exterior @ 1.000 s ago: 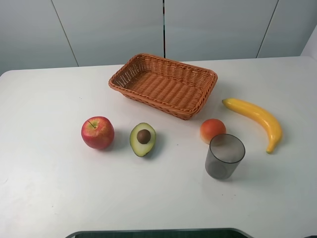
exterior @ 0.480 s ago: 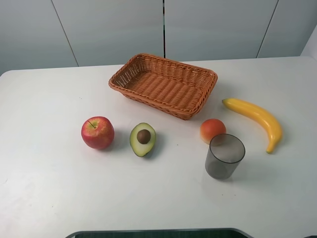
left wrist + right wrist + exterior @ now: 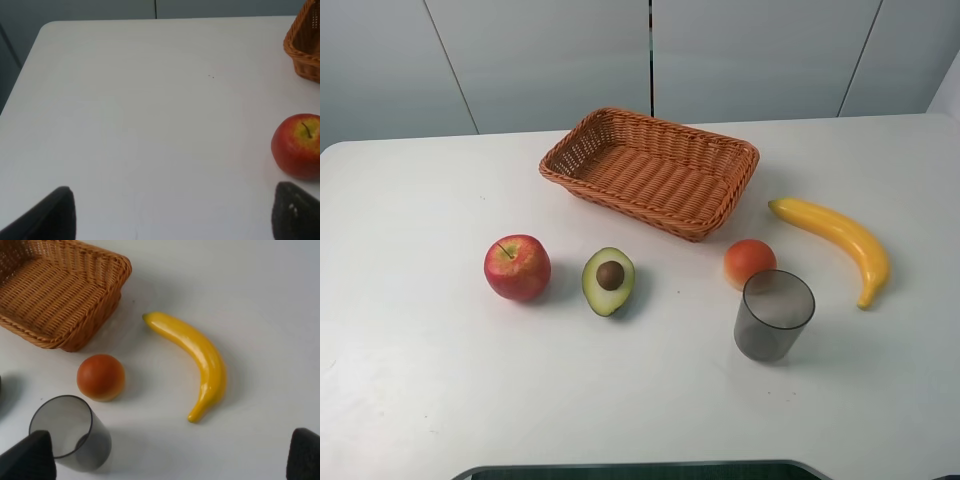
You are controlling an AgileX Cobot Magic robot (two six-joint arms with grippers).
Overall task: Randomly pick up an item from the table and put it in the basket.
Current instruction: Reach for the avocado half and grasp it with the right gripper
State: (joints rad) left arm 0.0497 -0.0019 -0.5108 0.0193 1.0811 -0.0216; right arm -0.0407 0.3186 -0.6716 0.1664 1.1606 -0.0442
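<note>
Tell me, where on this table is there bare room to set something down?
The widest bare stretch of table lies left of the apple and basket. The near strip in front of the avocado and cup is free too. It is crowded where the orange fruit sits between basket, cup and banana.

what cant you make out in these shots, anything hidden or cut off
- Exterior high view: neither arm shows; the grey cup overlaps the orange-red fruit's lower edge.
- Left wrist view: the frame edge leaves only a corner of the basket and clips the red apple; the halved avocado falls outside.
- Right wrist view: the frame edge cuts off part of the basket; the jaws show only as dark tips.
</note>
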